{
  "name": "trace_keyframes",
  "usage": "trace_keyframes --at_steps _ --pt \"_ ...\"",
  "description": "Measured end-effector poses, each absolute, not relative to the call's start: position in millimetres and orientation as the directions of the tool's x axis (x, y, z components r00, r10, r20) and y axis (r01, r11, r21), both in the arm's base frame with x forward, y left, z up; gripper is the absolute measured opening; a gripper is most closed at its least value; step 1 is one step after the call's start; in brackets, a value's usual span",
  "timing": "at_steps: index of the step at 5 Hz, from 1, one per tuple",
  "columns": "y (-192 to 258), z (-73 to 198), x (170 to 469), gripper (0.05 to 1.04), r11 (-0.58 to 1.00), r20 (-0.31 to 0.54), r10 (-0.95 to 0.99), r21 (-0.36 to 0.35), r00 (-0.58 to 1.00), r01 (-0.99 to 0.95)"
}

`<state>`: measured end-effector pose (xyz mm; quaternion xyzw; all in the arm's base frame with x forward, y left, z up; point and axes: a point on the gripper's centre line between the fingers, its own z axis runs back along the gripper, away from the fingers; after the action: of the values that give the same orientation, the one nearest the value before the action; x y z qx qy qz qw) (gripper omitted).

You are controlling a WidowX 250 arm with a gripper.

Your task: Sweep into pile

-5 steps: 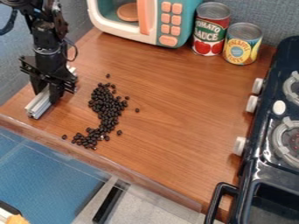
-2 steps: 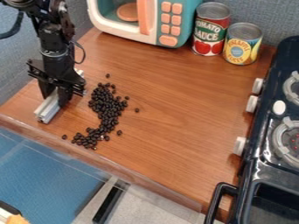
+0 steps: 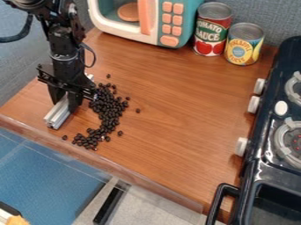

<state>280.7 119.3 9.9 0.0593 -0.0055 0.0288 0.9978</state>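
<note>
While gripper (image 3: pixel 66 102) hangs at counter's (image 3: pixel 176 105) nine o'clock, we note fingers closed on bar (image 3: pixel 57 116), parted by its width; beans (image 3: pixel 108 110) lie strewn just off bar's three o'clock.

OK so, two labels you can actually read here, both well apart from the fingers (image 3: pixel 75 101), up and to the right of them in the camera view. The red can (image 3: pixel 204 23) says "TOMATO SAUCE" in pale capitals, on the side facing the camera. Just beside it, farther right from the fingers, the yellow and blue can (image 3: pixel 253 52) says "PINEAPPLE", with another word under it that I can't make out for sure.
</note>
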Motion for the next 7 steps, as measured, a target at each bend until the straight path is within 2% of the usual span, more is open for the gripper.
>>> trace_keyframes --at_steps 7 --pt "64.3 6.5 290.5 0.384 0.986 0.057 0.138 0.091 0.989 -0.143"
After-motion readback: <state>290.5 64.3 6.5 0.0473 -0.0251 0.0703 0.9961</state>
